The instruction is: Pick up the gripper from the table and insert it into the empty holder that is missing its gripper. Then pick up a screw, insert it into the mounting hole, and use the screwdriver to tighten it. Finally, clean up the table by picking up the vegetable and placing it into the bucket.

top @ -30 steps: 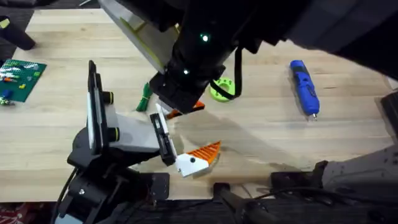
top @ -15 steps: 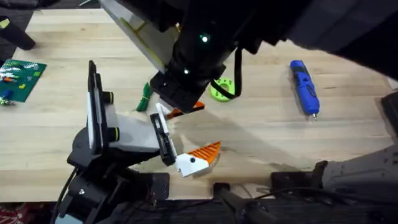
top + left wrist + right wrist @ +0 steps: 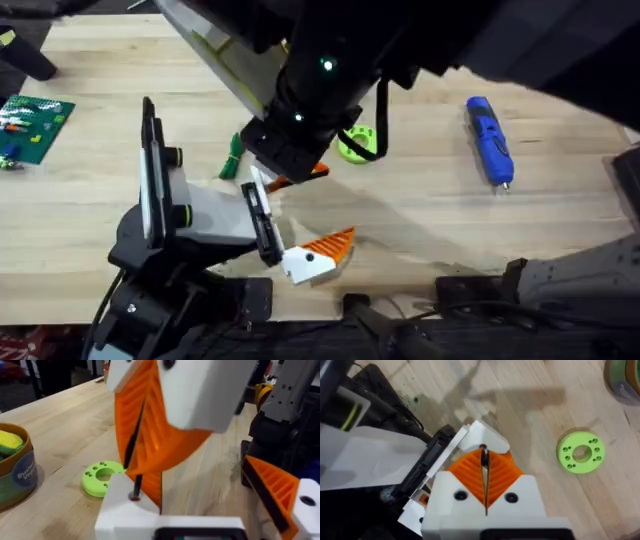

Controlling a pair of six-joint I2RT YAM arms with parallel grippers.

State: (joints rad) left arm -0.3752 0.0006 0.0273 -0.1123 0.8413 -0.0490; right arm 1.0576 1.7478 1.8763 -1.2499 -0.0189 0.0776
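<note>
- The right gripper (image 3: pixel 296 172) is clamping down on a small screw; its orange pads are pressing together with only a thin dark seam between them, and the screw is sitting at their tips.
- It is hovering right at the mounting hole in the white base, with the base already seated on the black rail.
- Nothing is shifting compared with a second ago; the arm is staying in the same spot and the screw is sitting just as it was. I am reading this as a slow seating of the screw into the mounting hole, or a stall, so the insertion is not finished.
- The screwdriver (image 3: pixel 489 140) is lying untouched, well apart on the table (image 3: pixel 450 220); the vegetable (image 3: pixel 234 157) is lying just beyond the holder.
- The pads are showing ribbed, wedge-shaped orange plastic on smooth white blocks; the rail is looking matt black and slotted; the ring (image 3: pixel 355 148) is looking like glossy lime plastic with small holes; the tabletop is showing pale wood grain.
</note>
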